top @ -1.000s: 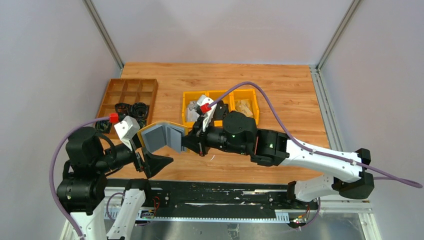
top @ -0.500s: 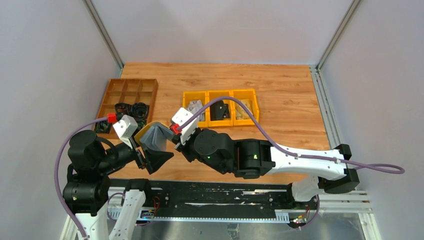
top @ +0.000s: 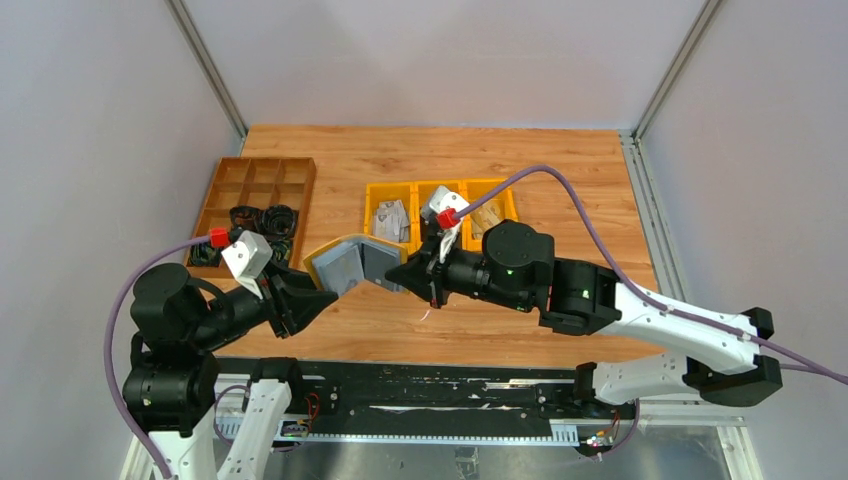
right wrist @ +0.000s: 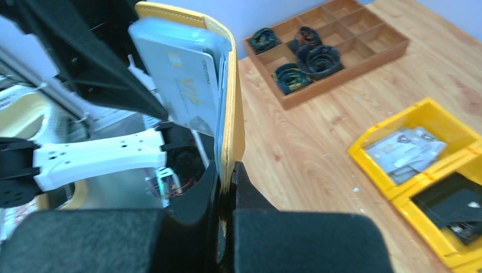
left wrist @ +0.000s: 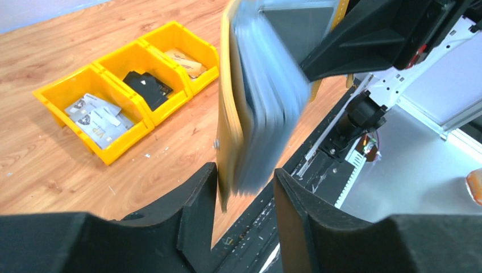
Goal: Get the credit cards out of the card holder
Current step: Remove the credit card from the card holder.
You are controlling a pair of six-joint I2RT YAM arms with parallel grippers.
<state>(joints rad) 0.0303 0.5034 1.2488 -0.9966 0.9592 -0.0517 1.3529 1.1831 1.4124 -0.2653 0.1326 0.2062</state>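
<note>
The mustard-yellow card holder (top: 348, 262) hangs open like a V above the table's near edge, its grey lining facing up. My right gripper (top: 393, 277) is shut on its right flap, the fingers clamping the yellow edge (right wrist: 232, 114). A silvery credit card (right wrist: 183, 85) sits in the inner pocket. My left gripper (top: 316, 300) reaches in from the left. In the left wrist view the holder's other flap (left wrist: 229, 119) and its blurred grey cards (left wrist: 267, 96) hang between the fingers (left wrist: 199, 205). The jaws stand part open, with a gap on one side.
Three bright yellow bins (top: 441, 188) stand in a row behind the holder, with grey and black cards inside. A wooden compartment tray (top: 255, 180) with black coiled items sits at the back left. The black base rail (top: 430, 385) runs under both arms.
The right arm has swung back to the right with the holder, which has spread open. My left jaws have narrowed around the holder's left flap.
</note>
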